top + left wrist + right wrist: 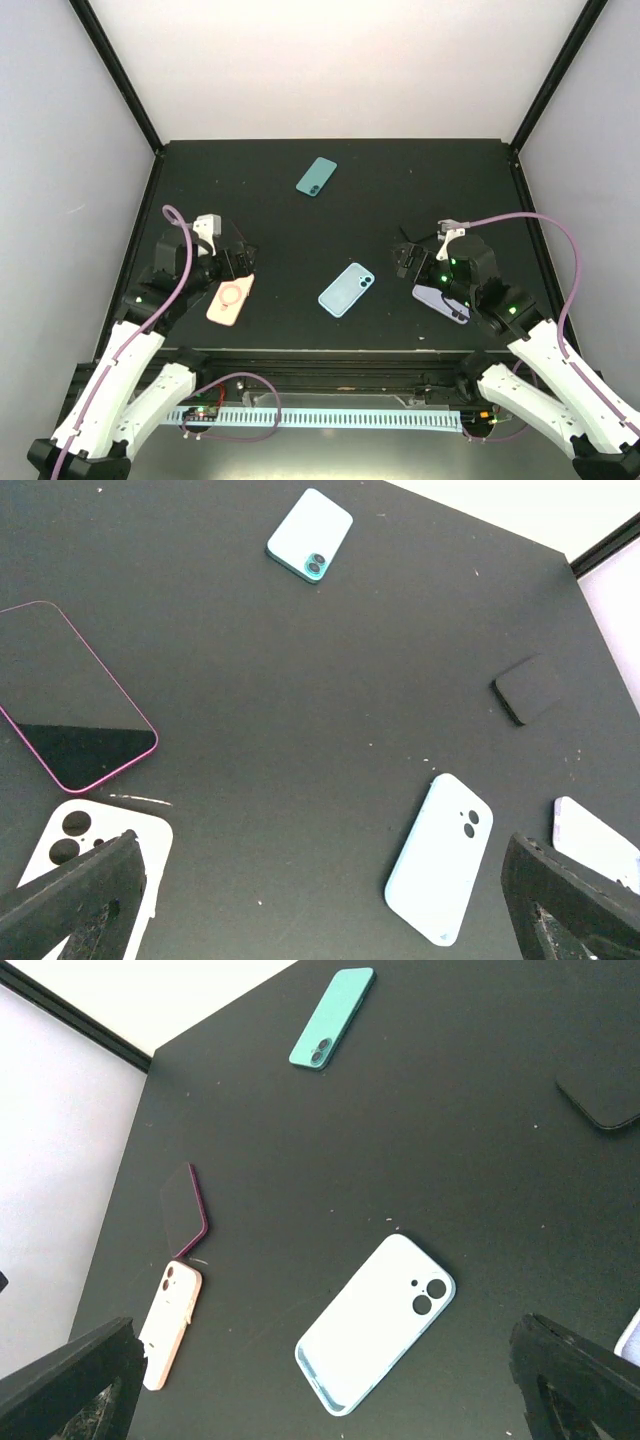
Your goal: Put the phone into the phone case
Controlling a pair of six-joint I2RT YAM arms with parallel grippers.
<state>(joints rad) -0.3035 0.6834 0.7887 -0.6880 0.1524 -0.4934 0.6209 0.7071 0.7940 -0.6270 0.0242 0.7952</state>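
The teal-green phone (316, 176) lies back up at the far middle of the black table (330, 220). It also shows in the left wrist view (310, 535) and the right wrist view (332, 1018). The lavender phone case (441, 303) lies at the near right, partly hidden under my right arm; an end of it shows in the left wrist view (595, 838) and a sliver in the right wrist view (632, 1338). My left gripper (238, 262) (320, 920) is open and empty at the near left. My right gripper (408, 262) (325, 1400) is open and empty beside the case.
A light blue case (346, 289) (440, 860) (375, 1322) lies near the middle. A pink case (230, 299) (170, 1325) lies by my left gripper. A pink-rimmed phone (75, 710) lies screen up next to it. A black slab (530, 688) (600, 1090) lies at the right.
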